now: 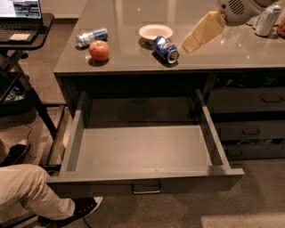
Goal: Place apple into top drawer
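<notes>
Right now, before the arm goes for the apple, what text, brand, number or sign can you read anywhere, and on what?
No text reads clearly anywhere.
Blue can, on its side on the counter: red and white mark, letters blurred.
Silver-blue can behind the apple: print too blurred.
Laptop screen: lines too small.
Upright can at far right: label blurred.
Gripper, above the counter right of the blue can: no marking.

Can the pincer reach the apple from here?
Probably yes: the pincer hangs above the counter; the blue can lies between it and the apple, but passing above should clear it.
</notes>
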